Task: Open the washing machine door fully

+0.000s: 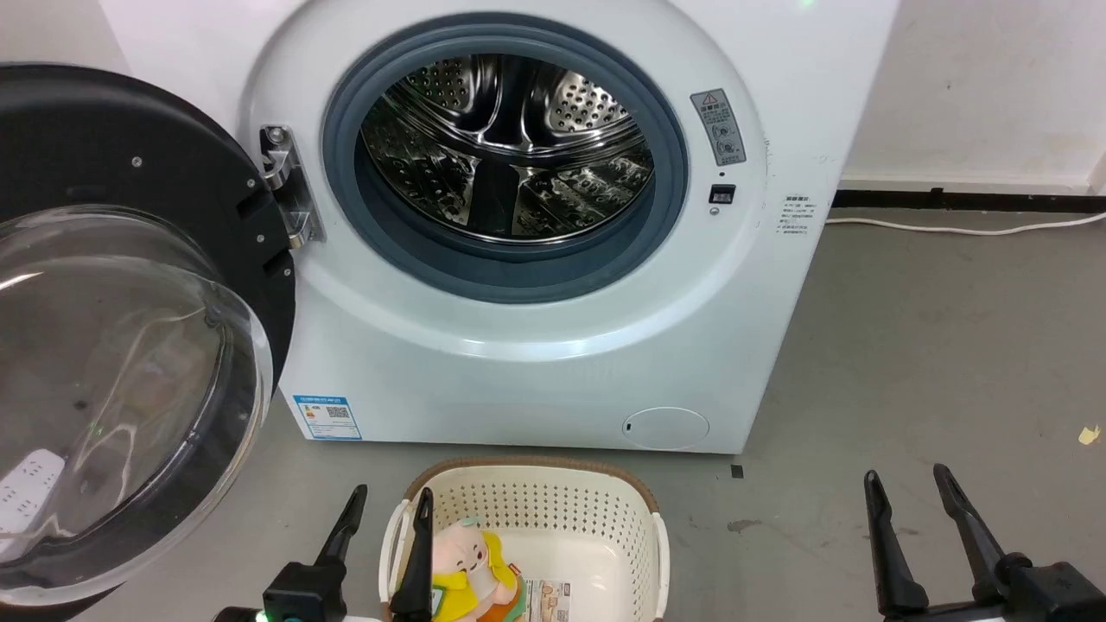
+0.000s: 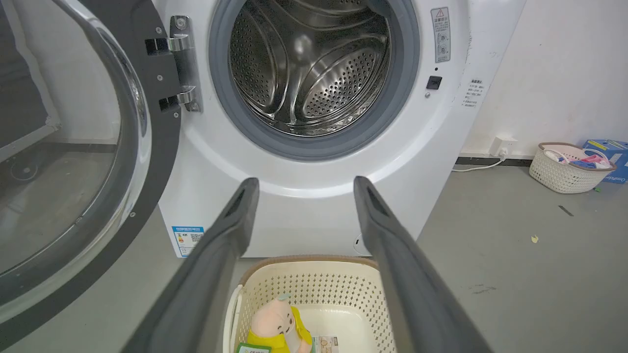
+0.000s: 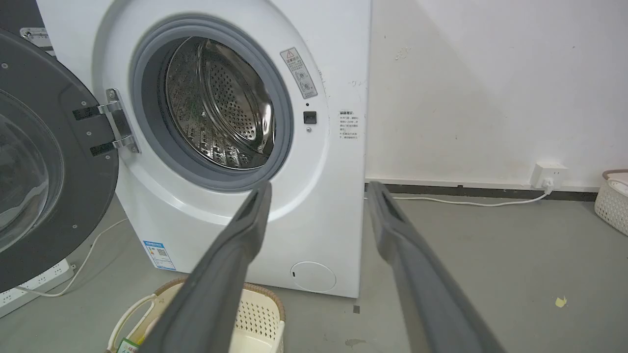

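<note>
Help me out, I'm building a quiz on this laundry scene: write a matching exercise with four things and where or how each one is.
Things
1. washing machine door
2. plush toy
3. blue label
4. round cap

Places or states
A. lower left corner of the washing machine front
B. swung open on its hinge
C. lower right of the machine front
D. lying in the cream basket

Pairs: 1-B, 2-D, 3-A, 4-C

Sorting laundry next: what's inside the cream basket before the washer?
Inside the basket lie a pink-and-yellow plush toy and a small printed packet. Its near end is cut off and partly covered by the left fingers, so anything there is hidden.
</note>
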